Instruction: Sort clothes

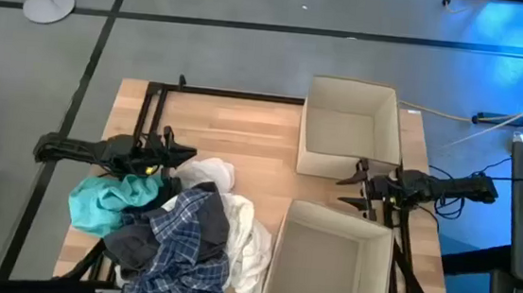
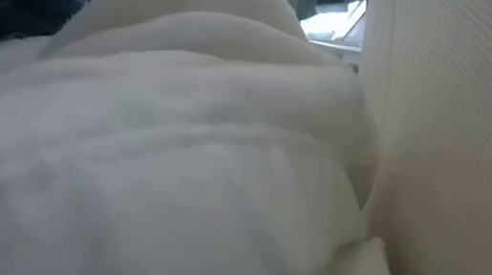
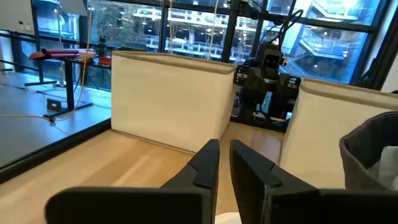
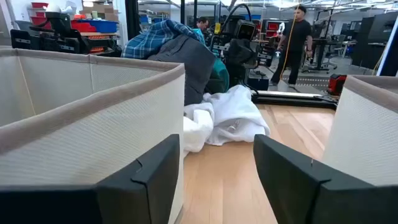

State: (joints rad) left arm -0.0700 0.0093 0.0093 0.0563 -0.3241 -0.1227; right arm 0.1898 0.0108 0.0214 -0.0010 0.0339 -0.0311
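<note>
No garment gripped yet. My left tool, fingers nearly pressed together, hovers beside the clothes heap. My right tool, spread, waits between two boxes. Next: open left, grasp the white garment.

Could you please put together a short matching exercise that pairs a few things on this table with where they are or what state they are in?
Things:
1. teal garment
2. plaid garment
3. left gripper
4. right gripper

Descriptions:
A. fingers spread open, between the two boxes
B. on top of the pile, near the table's front edge
C. fingers nearly closed, over the pile's far edge
D. at the pile's left end

Pairs: 1-D, 2-B, 3-C, 4-A
</note>
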